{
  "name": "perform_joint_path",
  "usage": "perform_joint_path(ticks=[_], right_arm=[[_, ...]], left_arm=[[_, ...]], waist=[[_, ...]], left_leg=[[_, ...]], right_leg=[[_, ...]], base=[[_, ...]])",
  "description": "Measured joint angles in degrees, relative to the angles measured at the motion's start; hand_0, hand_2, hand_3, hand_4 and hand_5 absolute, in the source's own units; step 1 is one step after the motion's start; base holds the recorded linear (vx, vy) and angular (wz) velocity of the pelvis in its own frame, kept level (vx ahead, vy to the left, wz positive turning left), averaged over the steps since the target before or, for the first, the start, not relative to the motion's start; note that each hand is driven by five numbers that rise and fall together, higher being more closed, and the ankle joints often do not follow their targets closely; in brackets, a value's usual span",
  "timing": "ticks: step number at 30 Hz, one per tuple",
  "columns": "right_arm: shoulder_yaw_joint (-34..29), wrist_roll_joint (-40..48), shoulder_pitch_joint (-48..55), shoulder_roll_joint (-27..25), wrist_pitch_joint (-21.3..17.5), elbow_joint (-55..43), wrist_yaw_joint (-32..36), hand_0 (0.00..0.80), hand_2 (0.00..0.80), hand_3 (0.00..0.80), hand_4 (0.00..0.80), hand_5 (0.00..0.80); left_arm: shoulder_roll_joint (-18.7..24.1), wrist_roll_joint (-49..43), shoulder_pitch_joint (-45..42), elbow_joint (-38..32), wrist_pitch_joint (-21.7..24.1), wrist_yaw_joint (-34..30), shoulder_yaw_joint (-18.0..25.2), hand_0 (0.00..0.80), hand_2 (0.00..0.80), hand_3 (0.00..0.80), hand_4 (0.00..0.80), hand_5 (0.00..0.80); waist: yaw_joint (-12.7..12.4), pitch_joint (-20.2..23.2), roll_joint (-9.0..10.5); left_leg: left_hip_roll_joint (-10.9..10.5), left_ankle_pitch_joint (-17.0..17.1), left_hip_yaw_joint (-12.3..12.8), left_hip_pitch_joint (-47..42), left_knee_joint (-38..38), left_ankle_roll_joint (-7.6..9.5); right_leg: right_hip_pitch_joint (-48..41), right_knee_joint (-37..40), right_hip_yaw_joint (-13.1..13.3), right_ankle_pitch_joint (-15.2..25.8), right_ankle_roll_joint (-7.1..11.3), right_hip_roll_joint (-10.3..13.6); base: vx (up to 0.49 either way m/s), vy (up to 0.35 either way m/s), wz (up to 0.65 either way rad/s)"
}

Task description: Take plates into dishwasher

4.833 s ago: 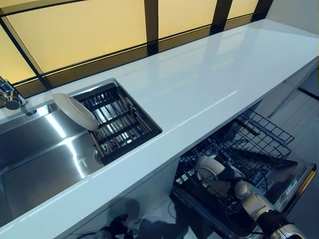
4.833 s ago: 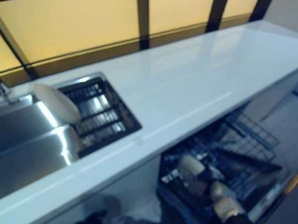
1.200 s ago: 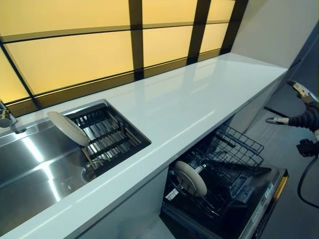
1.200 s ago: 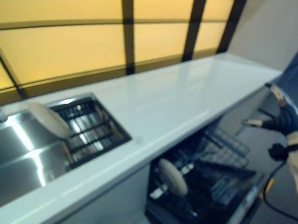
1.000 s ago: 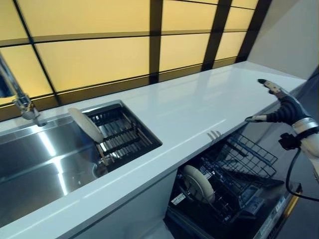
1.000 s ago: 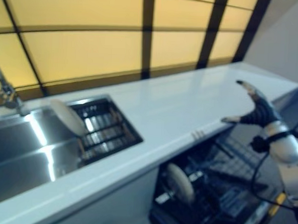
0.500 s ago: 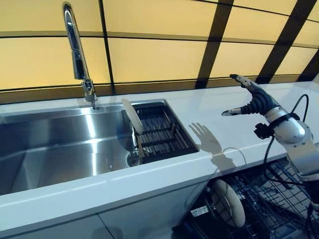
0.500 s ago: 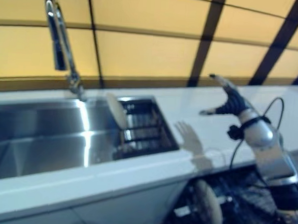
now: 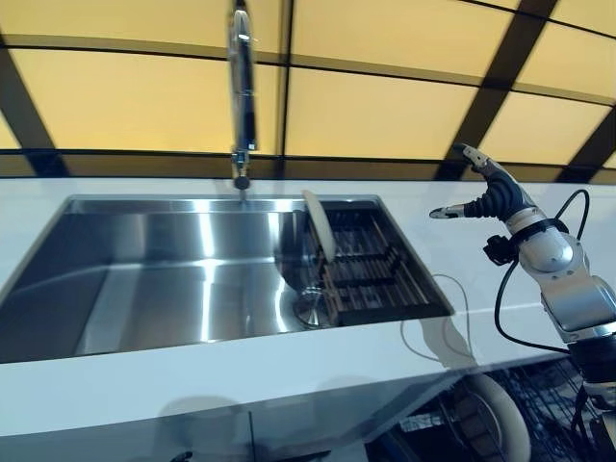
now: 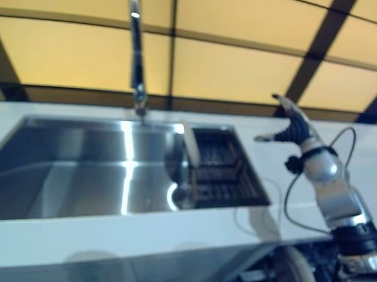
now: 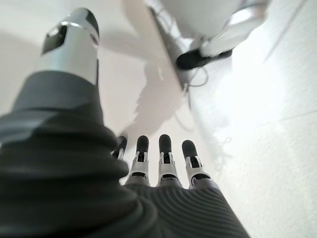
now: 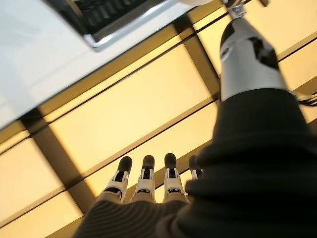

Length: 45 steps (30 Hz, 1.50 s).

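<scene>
White plate [image 9: 319, 225] stands on edge in the rack [image 9: 371, 265] inside the sink [image 9: 144, 279]. Right of the rack, the right hand [image 9: 491, 195] hovers spread and empty; the left hand [image 11: 161, 163] hangs relaxed. Next step: reach and grasp the plate's rim.

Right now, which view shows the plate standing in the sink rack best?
The left eye view: the plate stands edge-on and sharp in the rack. The right eye view shows it blurred. The right wrist view catches only the rack's corner; the left wrist view shows neither.
</scene>
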<state>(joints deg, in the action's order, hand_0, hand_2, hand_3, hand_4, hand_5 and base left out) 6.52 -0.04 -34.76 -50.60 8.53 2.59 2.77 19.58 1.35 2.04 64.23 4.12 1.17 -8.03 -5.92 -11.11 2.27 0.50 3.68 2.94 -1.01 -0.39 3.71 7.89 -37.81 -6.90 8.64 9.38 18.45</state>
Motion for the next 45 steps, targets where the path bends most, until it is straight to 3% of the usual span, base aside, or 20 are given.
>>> perform_joint_path(ticks=[2, 4, 5, 7, 9, 10, 13, 14, 15, 17, 19, 21, 26, 31, 35, 40, 45], right_arm=[[0.17, 0.8, -0.03, -0.84, -0.01, -0.06, -0.07, 0.0, 0.0, 0.0, 0.0, 0.0], [0.2, 1.05, -0.14, -2.45, 0.1, 0.2, -0.25, 0.0, 0.0, 0.0, 0.0, 0.0], [0.18, 1.49, -0.18, -2.59, 0.0, 0.51, -0.73, 0.0, 0.0, 0.0, 0.0, 0.0], [0.11, 1.77, -0.14, -2.68, 0.08, 0.56, -1.13, 0.0, 0.0, 0.0, 0.0, 0.0], [0.12, 1.77, 0.01, -2.72, 0.2, 0.55, -1.31, 0.0, 0.0, 0.0, 0.0, 0.0], [-0.07, 1.76, 0.09, -3.2, 0.19, 0.46, -1.38, 0.0, 0.0, 0.0, 0.0, 0.0], [-0.45, 1.76, 0.09, -5.48, 0.41, 0.76, -1.4, 0.0, 0.0, 0.0, 0.0, 0.0], [-0.91, 1.77, 0.0, -6.33, 0.5, 1.18, -1.47, 0.0, 0.0, 0.0, 0.0, 0.0], [-1.31, 1.78, -0.13, -6.81, 0.56, 1.5, -1.8, 0.0, 0.0, 0.0, 0.0, 0.0], [-1.19, 1.83, -0.19, -6.67, 0.79, 2.44, -1.85, 0.0, 0.0, 0.0, 0.0, 0.0], [-1.2, 1.82, -0.57, -6.69, 0.99, 2.87, -1.87, 0.0, 0.0, 0.0, 0.0, 0.0], [-1.22, 1.8, -1.44, -6.55, 0.99, 2.91, -1.92, 0.0, 0.0, 0.0, 0.0, 0.0], [-1.23, 0.66, -1.48, -6.33, 1.38, 2.95, -1.72, 0.0, 0.0, 0.0, 0.0, 0.0], [-0.73, -3.53, -1.83, -6.88, -0.19, 2.39, 0.82, 0.0, 0.0, 0.0, 0.0, 0.0], [4.06, -8.96, -5.74, -9.64, -5.11, 2.17, 3.86, 0.0, 0.0, 0.0, 0.0, 0.0], [12.93, -22.33, -15.41, -18.43, -17.62, 2.83, 4.84, 0.0, 0.0, 0.0, 0.0, 0.0], [24.34, -33.27, -27.75, -22.59, -28.45, 3.28, 1.95, 0.0, 0.0, 0.0, 0.0, 0.0]], left_arm=[[0.31, 0.02, -0.43, -0.25, -0.29, 0.04, -0.31, 0.0, 0.0, 0.0, 0.0, 0.0], [0.43, -0.02, -0.75, -0.28, -1.04, 0.08, -0.66, 0.0, 0.0, 0.0, 0.0, 0.0], [0.53, -0.05, -0.96, -0.12, -1.52, 0.03, -0.8, 0.0, 0.0, 0.0, 0.0, 0.0], [0.54, -0.12, -1.62, 0.0, -1.85, 0.05, -0.83, 0.0, 0.0, 0.0, 0.0, 0.0], [-0.05, -0.53, -2.5, 0.13, -2.26, 0.06, -0.94, 0.0, 0.0, 0.0, 0.0, 0.0], [-0.31, -0.58, -2.71, 0.37, -2.47, 0.08, -1.41, 0.0, 0.0, 0.0, 0.0, 0.0], [-0.4, -0.6, -2.69, 0.38, -2.64, 0.01, -2.03, 0.0, 0.0, 0.0, 0.0, 0.0], [-0.47, -0.59, -2.63, 0.67, -2.68, 0.01, -1.86, 0.0, 0.0, 0.0, 0.0, 0.0], [-0.79, -0.6, -2.7, 0.65, -2.59, 0.0, -1.87, 0.0, 0.0, 0.0, 0.0, 0.0], [-0.56, -0.58, -2.86, 0.58, -2.54, -0.15, -1.42, 0.0, 0.0, 0.0, 0.0, 0.0], [-0.15, -0.59, -3.12, 0.58, -2.43, -0.31, -1.41, 0.0, 0.0, 0.0, 0.0, 0.0], [-0.15, -0.59, -3.29, 0.51, -2.19, -0.54, -1.44, 0.0, 0.0, 0.0, 0.0, 0.0], [-0.76, -0.55, -3.76, 0.24, -2.11, -0.73, -1.43, 0.0, 0.0, 0.0, 0.0, 0.0], [-0.64, -0.54, -4.1, -0.22, -2.16, -0.72, -1.44, 0.0, 0.0, 0.0, 0.0, 0.0], [-0.61, -0.53, -4.12, -0.56, -2.15, -0.72, -1.43, 0.0, 0.0, 0.0, 0.0, 0.0], [-0.6, -0.53, -4.23, -2.53, -2.29, -0.73, -1.48, 0.0, 0.0, 0.0, 0.0, 0.0], [-0.19, -0.45, -4.29, -2.72, -2.53, -0.66, -1.53, 0.0, 0.0, 0.0, 0.0, 0.0]], waist=[[0.49, 0.35, 0.49], [0.77, 0.94, 1.46], [1.85, 1.18, 1.57], [3.88, 1.54, 2.29], [5.28, 1.75, 1.98], [6.04, 2.05, 1.7], [6.87, 2.04, 1.68], [6.54, 2.2, 2.51], [6.58, 2.22, 1.93], [6.46, 2.16, 1.29], [6.31, 1.91, 1.77], [6.2, 1.57, 2.73], [6.11, 1.56, 2.72], [6.26, 1.56, 2.73], [6.07, 1.56, 2.73], [4.62, 1.57, 2.75], [3.04, 2.31, 3.99]], left_leg=[[-1.12, 0.01, -1.36, -0.55, -0.55, 0.67], [-2.58, 0.13, -2.6, -1.28, -1.29, 1.4], [-2.85, -0.04, -4.65, -1.24, -1.29, 1.52], [-3.86, 0.3, -7.79, -2.57, -2.8, 2.04], [-4.02, 0.12, -10.21, -4.2, -3.82, 2.02], [-3.71, -0.34, -11.92, -4.38, -3.8, 1.8], [-4.02, -0.46, -14.72, -4.45, -3.57, 0.1], [-5.43, -0.8, -16.24, -4.52, -3.42, -0.78], [-5.5, -0.97, -16.56, -5.33, -3.57, -1.05], [-4.44, -1.28, -16.08, -5.63, -3.83, -1.88], [-3.9, -1.28, -15.49, -6.07, -4.38, -2.49], [-3.8, -1.88, -15.29, -6.55, -4.46, -3.38], [-2.25, -2.15, -13.93, -6.32, -4.6, -4.18], [-2.23, -1.88, -13.85, -6.26, -4.46, -4.36], [-2.42, -1.79, -13.94, -6.3, -4.42, -4.33], [-2.39, -1.6, -13.99, -6.34, -4.43, -4.38], [-2.06, -1.66, -13.97, -6.27, -4.42, -4.63]], right_leg=[[0.91, 4.74, -0.5, -3.97, 0.27, -0.61], [1.37, 11.36, -1.65, -5.44, 0.58, -1.42], [-0.27, 19.95, -0.96, -6.3, 1.47, -3.93], [-0.42, 30.16, -0.63, -6.14, 1.61, -7.05], [-1.71, 32.65, -1.23, -5.16, 1.41, -8.52], [-2.97, 34.52, 1.31, -4.52, 1.36, -10.34], [-8.06, 40.36, 2.68, -0.54, 1.06, -12.07], [-10.14, 40.21, 2.75, -0.49, -1.25, -11.27], [-10.9, 39.89, 2.6, -2.28, -2.32, -11.08], [-11.59, 40.13, 2.17, -2.93, -2.48, -12.03], [-13.03, 41.71, 1.6, -3.37, -2.81, -12.63], [-14.1, 42.56, 1.71, -4.86, -4.87, -12.63], [-14.24, 42.58, 1.57, -5.25, -4.98, -13.77], [-14.21, 42.58, 1.5, -5.23, -4.97, -13.77], [-14.21, 42.58, 1.04, -5.16, -5.07, -13.66], [-14.71, 42.64, -0.18, -5.19, -5.23, -13.71], [-14.78, 42.64, -0.33, -5.45, -5.12, -14.04]], base=[[0.228, -0.143, 0.59], [0.317, -0.175, 0.61], [0.253, -0.073, 0.78], [0.259, -0.056, 0.83], [0.24, -0.064, 0.64], [0.2, -0.077, 0.71], [0.092, -0.118, 0.62], [0.043, -0.17, 0.62], [0.072, -0.15, 0.55], [0.087, -0.142, 0.3], [0.071, -0.094, 0.21], [0.082, -0.084, 0.06], [0.051, -0.051, -0.03], [0.029, -0.032, 0.0], [0.033, -0.037, 0.06], [0.036, -0.029, 0.1], [0.015, -0.036, 0.01]])
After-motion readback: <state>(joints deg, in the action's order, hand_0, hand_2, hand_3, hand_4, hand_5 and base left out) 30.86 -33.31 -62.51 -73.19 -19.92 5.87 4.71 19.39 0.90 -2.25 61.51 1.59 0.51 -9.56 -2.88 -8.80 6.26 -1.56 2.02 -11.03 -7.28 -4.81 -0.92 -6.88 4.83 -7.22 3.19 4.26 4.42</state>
